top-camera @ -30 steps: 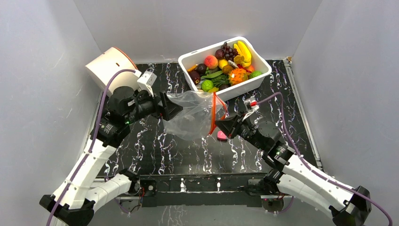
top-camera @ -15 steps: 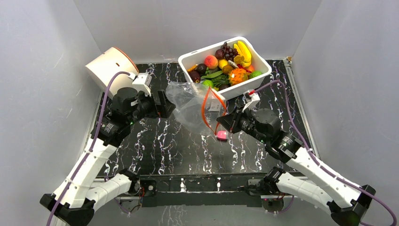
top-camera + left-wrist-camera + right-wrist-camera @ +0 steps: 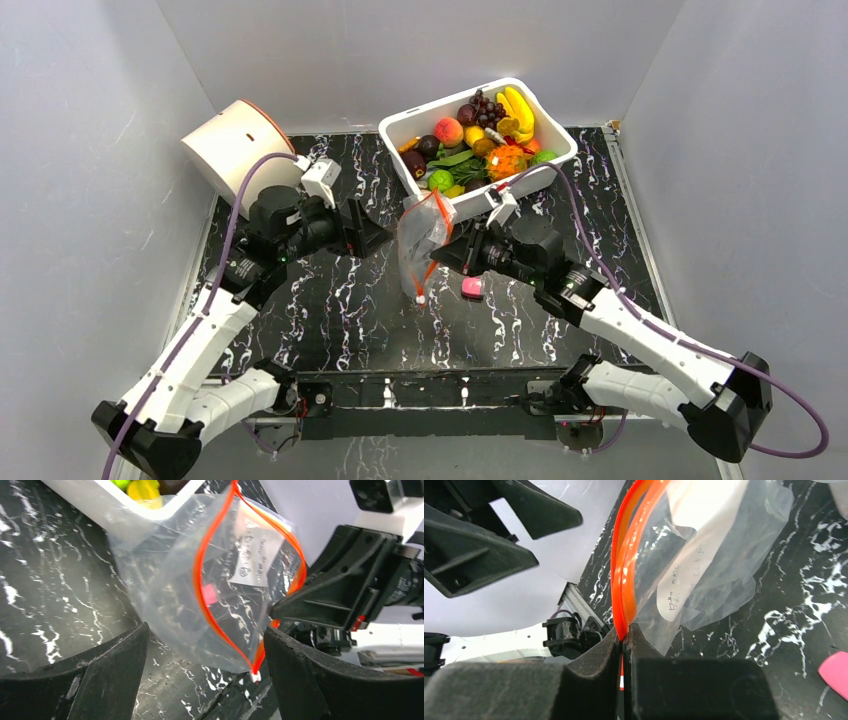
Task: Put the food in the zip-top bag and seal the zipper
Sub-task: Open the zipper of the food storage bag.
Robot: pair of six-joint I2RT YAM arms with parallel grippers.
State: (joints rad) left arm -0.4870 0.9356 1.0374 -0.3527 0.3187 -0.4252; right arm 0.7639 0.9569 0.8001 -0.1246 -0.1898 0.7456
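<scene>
Currently your right gripper (image 3: 624,636) is pinched tight on the zipper (image 3: 624,565), partway along the red-orange strip. Only one track is between the pads.

The zip-top bag (image 3: 418,245) hangs from that pinch over the black marbled table (image 3: 330,310), near the middle and between your two arms. Its lower corner sits close to the table; you cannot tell from these views whether it touches.

Left wrist view: the bag mouth gapes, with the strip bowed into a long oval. A white paper label (image 3: 255,560) with handwriting shows through the film.

Your left gripper (image 3: 372,232) has its jaws wide with nothing between them. It is just left of the bag with a gap between, facing the open mouth.

The food (image 3: 480,135) sits in the white bin (image 3: 560,160) at the back right of the table, just behind the bag:
- pineapple (image 3: 507,160) near the front wall
- banana bunch (image 3: 518,108) at the far corner
- dark purple fruit (image 3: 428,145) toward the left end
- yellow fruit (image 3: 474,134) mid-bin

A small pink block (image 3: 471,288) lies on the table just right of the bag's lower end, close by the right gripper.

A white drum (image 3: 235,145) rests tilted at the back left corner, well apart from the bag.
</scene>
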